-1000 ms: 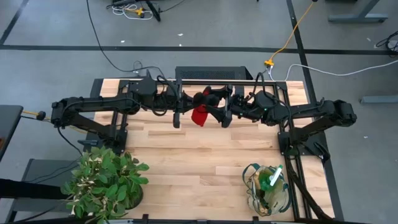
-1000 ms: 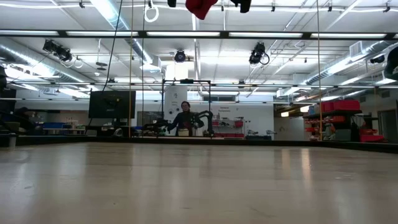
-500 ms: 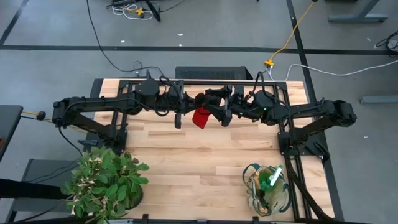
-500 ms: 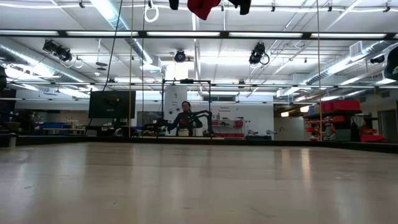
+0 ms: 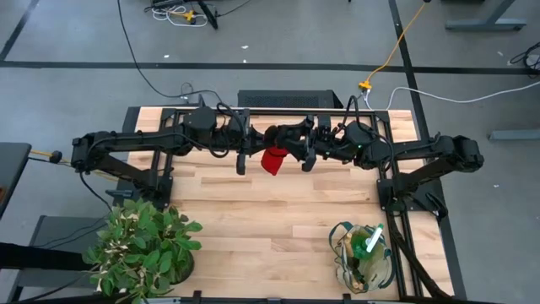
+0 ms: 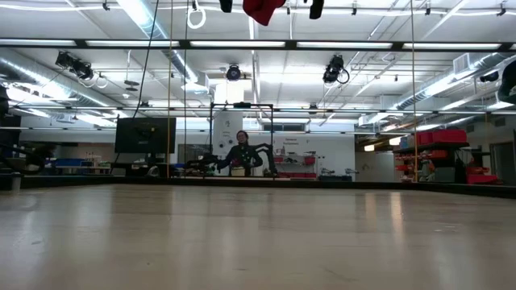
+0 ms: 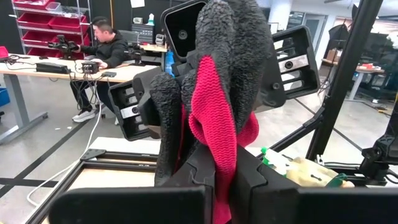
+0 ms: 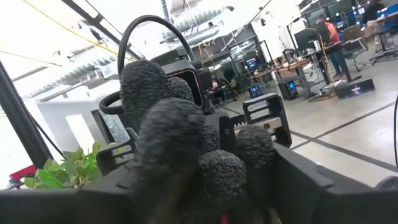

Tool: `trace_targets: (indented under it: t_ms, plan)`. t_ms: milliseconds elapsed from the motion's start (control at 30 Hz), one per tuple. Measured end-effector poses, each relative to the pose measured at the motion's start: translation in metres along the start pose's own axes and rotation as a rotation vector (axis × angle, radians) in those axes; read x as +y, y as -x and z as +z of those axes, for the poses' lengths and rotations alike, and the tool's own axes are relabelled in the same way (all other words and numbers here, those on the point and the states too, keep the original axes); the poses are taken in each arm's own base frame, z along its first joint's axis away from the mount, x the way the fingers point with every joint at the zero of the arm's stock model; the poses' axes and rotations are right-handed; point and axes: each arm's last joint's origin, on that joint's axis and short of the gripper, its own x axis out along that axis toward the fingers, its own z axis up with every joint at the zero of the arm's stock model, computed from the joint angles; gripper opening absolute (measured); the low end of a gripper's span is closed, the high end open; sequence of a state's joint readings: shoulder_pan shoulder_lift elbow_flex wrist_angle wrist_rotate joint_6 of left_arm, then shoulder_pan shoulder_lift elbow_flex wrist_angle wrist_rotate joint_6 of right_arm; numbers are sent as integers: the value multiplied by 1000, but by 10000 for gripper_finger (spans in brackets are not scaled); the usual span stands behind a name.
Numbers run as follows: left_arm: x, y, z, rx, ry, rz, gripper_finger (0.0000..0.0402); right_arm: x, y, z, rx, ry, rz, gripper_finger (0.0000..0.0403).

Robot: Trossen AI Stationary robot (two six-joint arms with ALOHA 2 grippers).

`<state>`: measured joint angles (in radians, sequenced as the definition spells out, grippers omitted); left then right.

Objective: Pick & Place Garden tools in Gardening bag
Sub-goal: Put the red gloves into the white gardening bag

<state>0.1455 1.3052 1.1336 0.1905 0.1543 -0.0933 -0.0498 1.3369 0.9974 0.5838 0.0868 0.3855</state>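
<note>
The right gripper [image 5: 291, 145] is closing in on the red glove [image 5: 272, 159] mid-air at the far middle of the table, jaws narrowing around the dark fingers compared with a second ago, when they stood wide apart; whether they are already pinching fabric I cannot tell, since the right wrist view is only showing dark knit fingers filling the gap. The left gripper [image 5: 253, 145] is staying clamped on the glove [image 7: 214, 124], fingers together on the red-and-black knit right at its tips in the left wrist view. The two arms are meeting nose to nose above the far rail, as before, and the glove has drawn up slightly tighter between them. It is hanging high, showing only at the top edge of the low view [image 6: 260, 10]. This is looking like a handover from left to right: probably the right arm is taking the glove because the gardening bag [image 5: 363, 257] is sitting at the near right corner, on its side of the table, already holding a green-and-white item [image 5: 372, 241] and other tools. The potted plant [image 5: 142, 247] is sitting at the near left, well apart. Next likely need: right grip firm before left lets go, or the glove is dropping onto the table [image 5: 253, 219].
</note>
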Motion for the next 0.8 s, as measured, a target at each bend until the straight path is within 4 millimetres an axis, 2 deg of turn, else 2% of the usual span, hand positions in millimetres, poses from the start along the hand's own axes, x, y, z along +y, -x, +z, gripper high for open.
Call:
trace_targets:
  t_ms: [433,800]
  plan:
    - [0,0,0,0,1,0,20,0,0,0,-1,5,-1,133]
    - [0,0,0,0,1,0,20,0,0,0,-1,5,-1,65]
